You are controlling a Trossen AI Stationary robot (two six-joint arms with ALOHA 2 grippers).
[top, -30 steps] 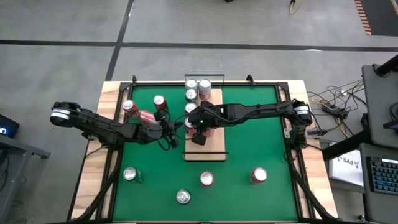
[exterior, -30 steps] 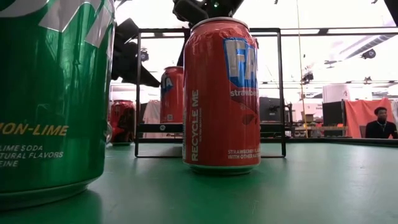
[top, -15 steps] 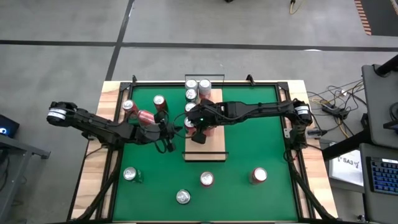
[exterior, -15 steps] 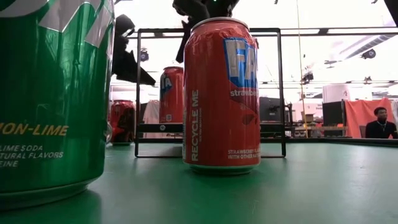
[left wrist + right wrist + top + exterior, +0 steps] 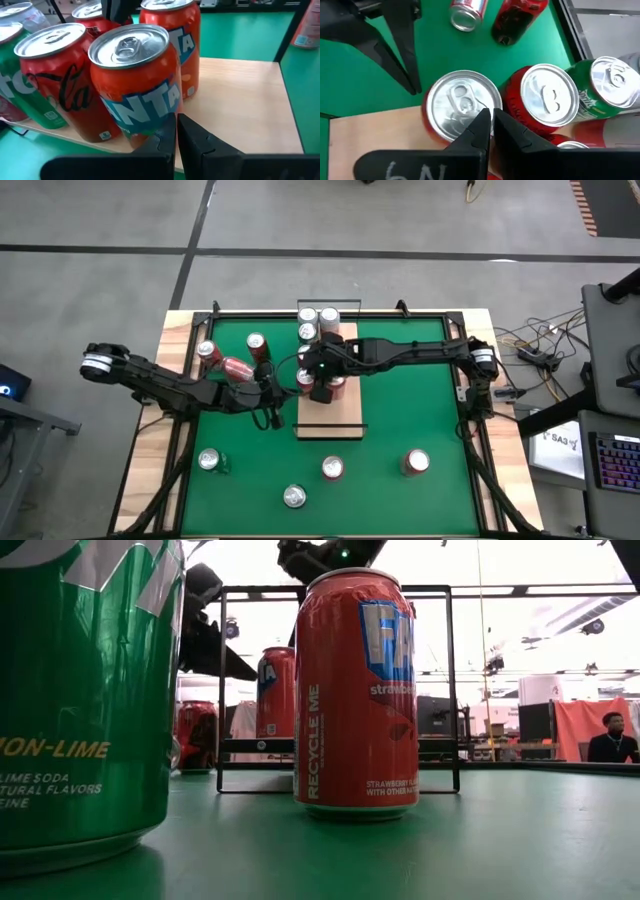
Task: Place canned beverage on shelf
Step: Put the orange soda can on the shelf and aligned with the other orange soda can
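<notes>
fanta can (image 5: 137,82) is standing upright at the near edge of the shelf (image 5: 240,107), packed in beside a cola can (image 5: 60,75) and a second orange can (image 5: 172,45) behind it. your left tool (image 5: 176,131) sits right at its side with the fingers pinched together on nothing, tips just beside the can wall, not around it. looks like you're nudging the can, not carrying it.

up top, your right tool (image 5: 489,125) hangs over the same silver lid (image 5: 462,102), also clenched empty, fingers closed just above the rim. so both arms are crowding one can at the left side of the shelf (image 5: 330,405), and the front half of the shelf is bare wood.

my read: the placing itself is done for this one, and you're in the tidy-up, squaring it into the row. next call is a gentle one. back the left tool straight away from the can so it doesn't drag or tip it off the edge, lift the right clear, then go for another drink, say the lying red can (image 5: 235,367) on the green mat (image 5: 420,400).
</notes>
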